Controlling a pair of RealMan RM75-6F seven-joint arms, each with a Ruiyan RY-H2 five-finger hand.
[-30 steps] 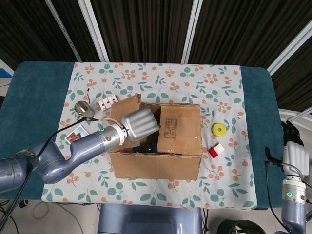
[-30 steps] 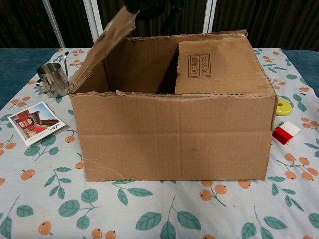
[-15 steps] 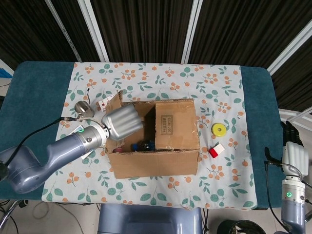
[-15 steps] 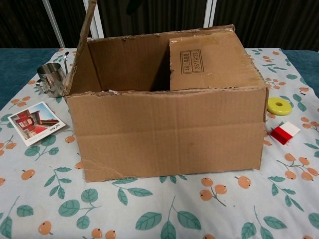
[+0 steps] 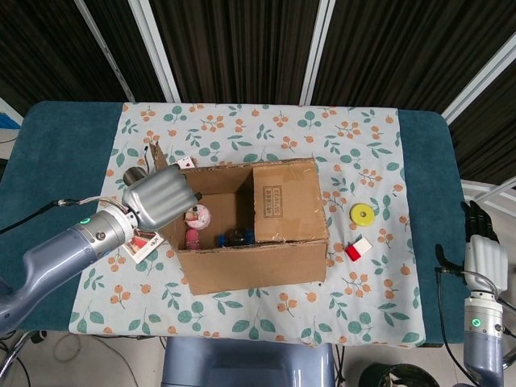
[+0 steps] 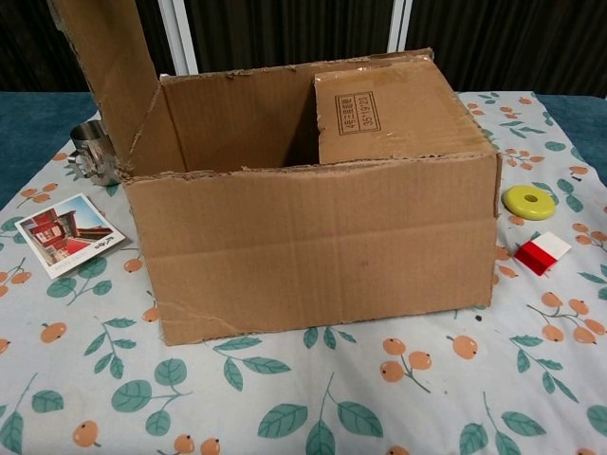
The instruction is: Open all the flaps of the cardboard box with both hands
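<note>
The cardboard box (image 5: pixel 254 266) stands mid-table on the flowered cloth, also seen close up in the chest view (image 6: pixel 313 246). Its left flap (image 6: pixel 104 66) stands raised and leans outward to the left. My left hand (image 5: pixel 161 197) rests against that flap from above with its fingers curled in; the chest view does not show it. The right flap (image 5: pixel 286 201) still lies folded inward over the box's right half (image 6: pixel 389 114). Small items, one pink (image 5: pixel 196 216), lie inside. My right hand (image 5: pixel 481 254) hangs off the table's right edge, fingers apart, holding nothing.
A metal cup (image 6: pixel 95 152) and a postcard (image 6: pixel 68 232) lie left of the box, close under the left arm. Playing cards (image 5: pixel 184 162) sit behind the box. A yellow disc (image 5: pixel 363 214) and a red-and-white block (image 5: pixel 357 249) lie to its right.
My left hand has swung leftward and carried the left flap from leaning over the box to upright and beyond. The box has turned slightly. The right hand has stayed put.
</note>
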